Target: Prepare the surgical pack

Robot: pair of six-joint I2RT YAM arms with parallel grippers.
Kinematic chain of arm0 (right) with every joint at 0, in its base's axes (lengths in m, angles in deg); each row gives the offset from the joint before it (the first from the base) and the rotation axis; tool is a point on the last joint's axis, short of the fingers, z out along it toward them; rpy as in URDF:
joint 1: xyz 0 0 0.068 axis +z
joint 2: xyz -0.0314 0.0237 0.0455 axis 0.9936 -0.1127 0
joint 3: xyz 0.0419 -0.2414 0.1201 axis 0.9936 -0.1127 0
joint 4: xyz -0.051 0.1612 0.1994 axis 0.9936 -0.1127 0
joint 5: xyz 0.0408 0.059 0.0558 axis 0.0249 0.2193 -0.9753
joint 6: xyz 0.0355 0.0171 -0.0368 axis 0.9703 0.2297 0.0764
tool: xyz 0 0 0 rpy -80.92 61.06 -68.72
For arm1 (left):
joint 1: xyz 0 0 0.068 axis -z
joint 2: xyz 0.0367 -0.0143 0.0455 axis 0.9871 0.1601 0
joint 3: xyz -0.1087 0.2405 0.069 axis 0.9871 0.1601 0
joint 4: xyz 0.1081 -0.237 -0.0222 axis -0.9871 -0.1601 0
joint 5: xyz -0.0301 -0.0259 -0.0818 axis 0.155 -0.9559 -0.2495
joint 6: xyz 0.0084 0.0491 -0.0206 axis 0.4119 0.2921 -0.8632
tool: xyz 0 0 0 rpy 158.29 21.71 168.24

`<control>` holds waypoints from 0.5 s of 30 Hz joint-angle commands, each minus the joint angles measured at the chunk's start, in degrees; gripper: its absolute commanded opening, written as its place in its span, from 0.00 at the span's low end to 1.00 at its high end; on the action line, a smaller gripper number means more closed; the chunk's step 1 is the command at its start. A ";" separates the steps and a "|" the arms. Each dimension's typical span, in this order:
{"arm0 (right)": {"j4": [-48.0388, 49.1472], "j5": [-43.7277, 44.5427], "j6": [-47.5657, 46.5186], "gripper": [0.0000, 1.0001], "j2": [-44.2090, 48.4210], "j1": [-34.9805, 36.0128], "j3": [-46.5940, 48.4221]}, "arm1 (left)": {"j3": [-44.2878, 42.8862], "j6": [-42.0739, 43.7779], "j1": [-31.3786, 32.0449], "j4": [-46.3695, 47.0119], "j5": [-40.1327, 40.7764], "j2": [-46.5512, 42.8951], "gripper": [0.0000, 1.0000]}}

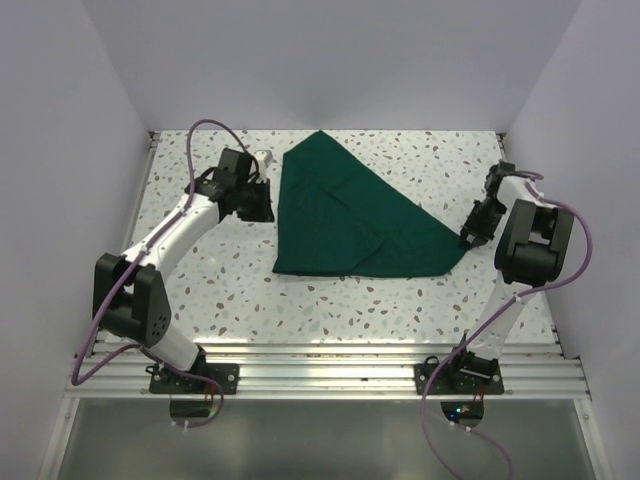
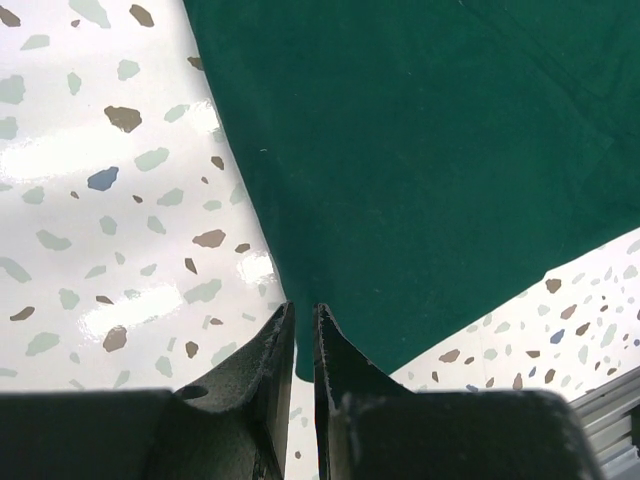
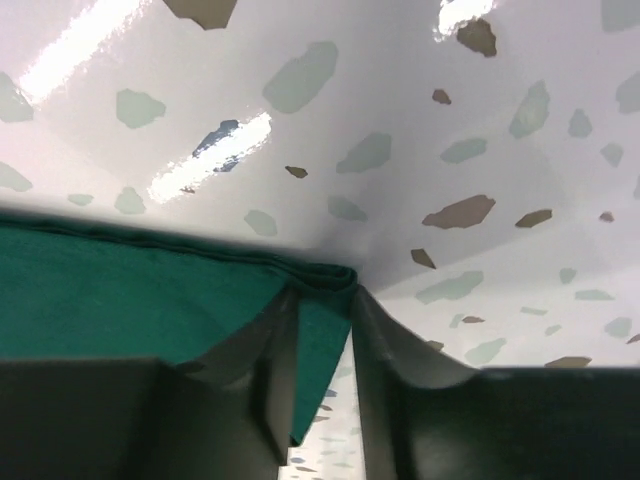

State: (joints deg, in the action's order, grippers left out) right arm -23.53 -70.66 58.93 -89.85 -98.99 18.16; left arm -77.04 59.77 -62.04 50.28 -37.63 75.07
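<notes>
A single dark green drape (image 1: 340,215) lies folded on the speckled terrazzo table (image 1: 330,310). It sits in the far half of the surface between the two arms. From above it is a flat, uneven four-cornered shape, with one point toward the back wall, a straight near edge and a narrow corner running out to the right. Soft creases and an overlapping layer cross its middle. The count is one cloth, two arms and two grippers. The left arm (image 1: 175,235) rises from its base at the near rail, bends at the elbow and reaches forward and inward. This puts the left gripper (image 1: 262,203) in the air, well above the table by the drape's left edge. In the left wrist view its fingers (image 2: 275,350) stand almost together with only a thin slit between them. The cloth's edge (image 2: 420,150) runs down to their tips, but no fabric is nipped there. The right arm (image 1: 525,250) stands taller, folds back over its elbow and angles its wrist down and to the left. That sets the right gripper (image 1: 468,238) at the drape's right-hand corner. Seen from the right wrist, its jaws stand apart astride the folded, layered corner (image 3: 120,300). A sliver of table shows between the cloth and one finger (image 3: 385,340).
</notes>
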 commanded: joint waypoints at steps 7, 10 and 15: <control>3.57 -5.15 -0.38 0.00 4.03 4.03 4.97 | -0.27 -1.33 -1.51 0.46 0.66 -0.94 0.16; -0.12 -5.60 0.94 0.00 6.85 9.30 9.45 | -0.27 -1.24 -2.13 0.55 0.66 -0.59 0.16; -7.07 -6.56 3.49 0.00 7.65 21.95 20.26 | -0.53 -1.42 -3.27 0.29 0.92 -0.50 0.15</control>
State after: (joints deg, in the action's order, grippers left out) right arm -26.46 -73.96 60.18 -87.48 -83.89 31.85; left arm -77.04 59.16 -64.25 50.08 -37.15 75.07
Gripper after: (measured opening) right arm 0.023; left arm 0.156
